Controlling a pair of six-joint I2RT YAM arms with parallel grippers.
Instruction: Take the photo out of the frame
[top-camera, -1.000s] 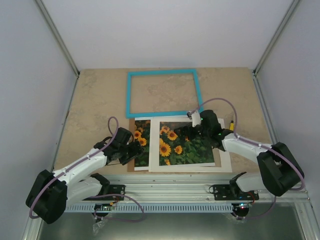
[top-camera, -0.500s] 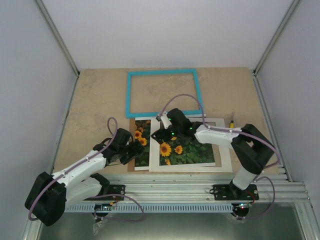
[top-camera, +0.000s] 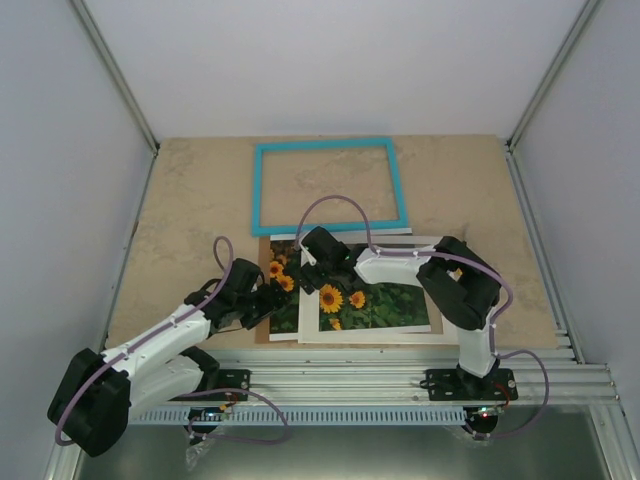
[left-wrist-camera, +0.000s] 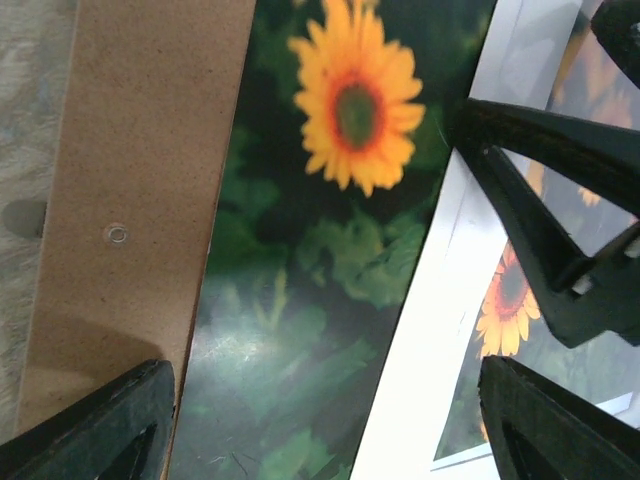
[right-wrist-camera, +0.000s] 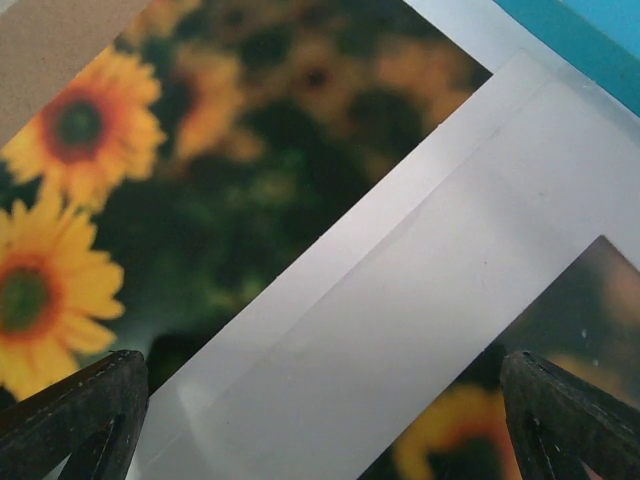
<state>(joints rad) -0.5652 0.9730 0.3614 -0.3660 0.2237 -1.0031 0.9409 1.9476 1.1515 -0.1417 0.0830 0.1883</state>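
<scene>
The left end effector (top-camera: 268, 300) hangs spread wide over the photo (left-wrist-camera: 300, 300), empty. The right end effector (top-camera: 310, 275), also spread, hovers over the white mat (right-wrist-camera: 400, 300), perhaps touching.

No readable text, label or number anywhere, neither on the photo (left-wrist-camera: 300, 300) nor the frame (top-camera: 325, 144).

Frame (top-camera: 325, 145) behind; photo (top-camera: 286, 318) on backing (left-wrist-camera: 140, 150), near; mat (top-camera: 370, 337) apparently overlapping photo's right.
</scene>
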